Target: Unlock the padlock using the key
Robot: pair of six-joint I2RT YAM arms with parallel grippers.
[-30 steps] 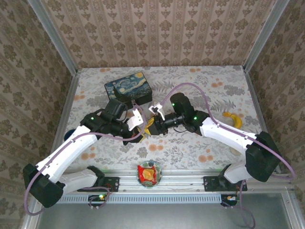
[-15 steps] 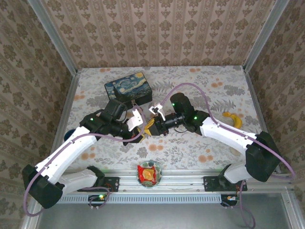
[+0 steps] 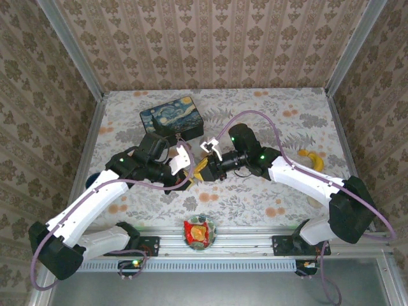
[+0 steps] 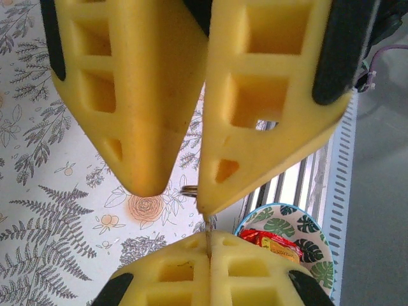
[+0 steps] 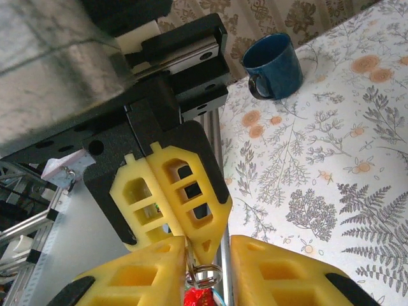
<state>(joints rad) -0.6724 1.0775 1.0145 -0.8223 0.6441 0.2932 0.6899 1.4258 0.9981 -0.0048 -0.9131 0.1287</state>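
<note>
My two grippers meet tip to tip above the middle of the table. The left gripper [image 3: 194,170] [image 4: 208,241] is shut on the key [image 4: 208,224], a thin metal blade pinched between its yellow pads. The key's split ring [image 5: 205,276] [image 4: 187,189] hangs free beyond the left gripper [image 5: 187,240]. My right gripper [image 3: 202,166] [image 5: 209,254] [image 4: 175,197] stands open around that ring. Its left pad lies close against the key and its right pad is clearly apart. The padlock is hidden from view.
A Starry Night tin [image 3: 172,118] lies at the back left and a yellow curved object [image 3: 311,157] at the right. A leaf-patterned bowl [image 3: 199,233] [image 4: 294,223] holding a red packet sits at the near edge. A blue mug [image 5: 274,64] stands at the left.
Both arms have stayed almost still with the grippers together at the centre. The left gripper keeps its hold on the key.
</note>
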